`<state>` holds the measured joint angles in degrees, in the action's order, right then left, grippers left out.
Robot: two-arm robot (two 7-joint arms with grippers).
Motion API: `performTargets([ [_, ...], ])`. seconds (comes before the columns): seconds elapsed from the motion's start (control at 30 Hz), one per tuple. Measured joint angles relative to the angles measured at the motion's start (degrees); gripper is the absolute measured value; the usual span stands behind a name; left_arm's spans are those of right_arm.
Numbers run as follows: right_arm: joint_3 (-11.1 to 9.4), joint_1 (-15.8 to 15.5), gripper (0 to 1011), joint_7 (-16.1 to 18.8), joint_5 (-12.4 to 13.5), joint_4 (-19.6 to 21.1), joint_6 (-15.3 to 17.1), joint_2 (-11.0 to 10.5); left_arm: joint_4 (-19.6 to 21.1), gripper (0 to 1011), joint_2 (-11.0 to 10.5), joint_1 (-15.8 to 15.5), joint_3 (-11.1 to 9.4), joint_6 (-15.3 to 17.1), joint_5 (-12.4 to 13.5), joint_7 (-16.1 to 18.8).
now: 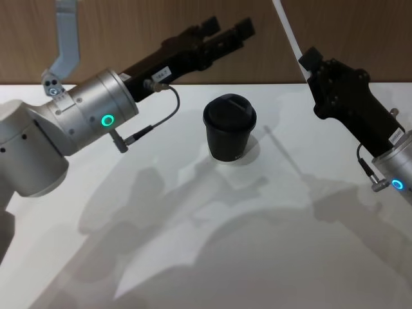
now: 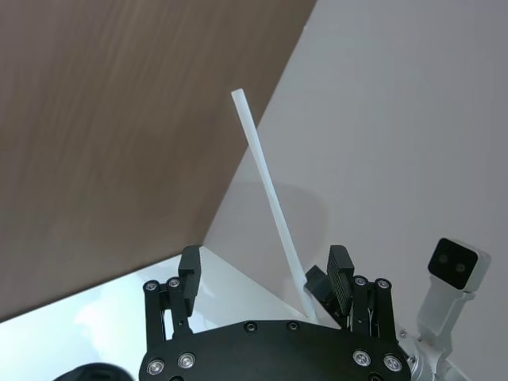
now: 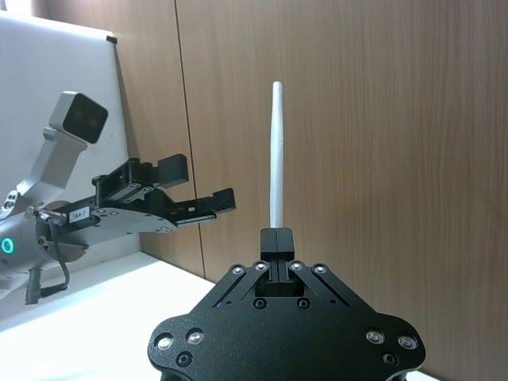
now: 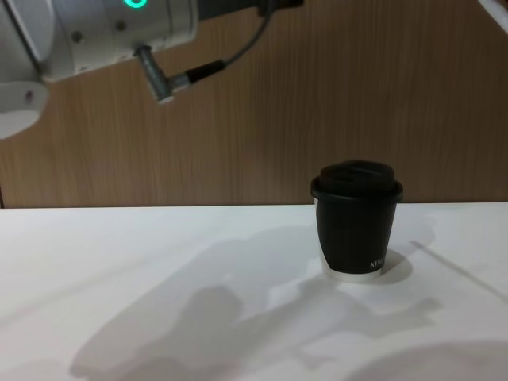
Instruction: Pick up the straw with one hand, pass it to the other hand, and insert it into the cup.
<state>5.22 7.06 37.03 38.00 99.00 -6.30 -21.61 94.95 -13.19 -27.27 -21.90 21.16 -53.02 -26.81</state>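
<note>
Place: a lab or demo room, I'd say.
Backdrop: wood-panelled wall (image 1: pixel 129 26) across the top of my head view.
Surface: plain white table (image 1: pixel 193 257) filling the frame below.

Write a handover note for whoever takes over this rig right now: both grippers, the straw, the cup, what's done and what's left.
The right gripper is shut on the straw, holding it in the air to the right of the cup with its long end pointing up.
The left gripper is open and empty, raised on the near side of the cup and apart from the straw.
The cup stands upright on the table, lid on, with no straw in it.
Done: the straw is picked up.
Left to do: pass the straw to the left gripper, then insert it into the cup.
</note>
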Motion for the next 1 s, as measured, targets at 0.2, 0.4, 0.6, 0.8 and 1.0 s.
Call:
performTargets([
  [0.2,0.00,0.00,0,0.00,0.00,0.00,0.00,0.00,-2.50,1000,1.52,-1.60,-1.45,0.01,-0.79,-0.99],
  [0.4,0.00,0.00,0,0.00,0.00,0.00,0.00,0.00,-4.24,1000,2.73,-2.57,-2.18,0.01,-1.67,-1.44],
  [0.6,0.00,0.00,0,0.00,-0.01,0.00,0.00,0.00,-5.88,1000,4.17,-3.41,-2.71,0.11,-2.95,-1.64],
  [0.8,0.00,0.00,0,0.00,-0.01,0.00,0.00,0.00,-7.24,1000,5.65,-4.12,-3.16,0.13,-4.24,-1.55],
  [1.0,0.00,0.00,0,0.00,-0.01,0.00,0.00,0.00,-8.13,1000,6.57,-4.57,-3.46,0.09,-4.97,-1.29],
])
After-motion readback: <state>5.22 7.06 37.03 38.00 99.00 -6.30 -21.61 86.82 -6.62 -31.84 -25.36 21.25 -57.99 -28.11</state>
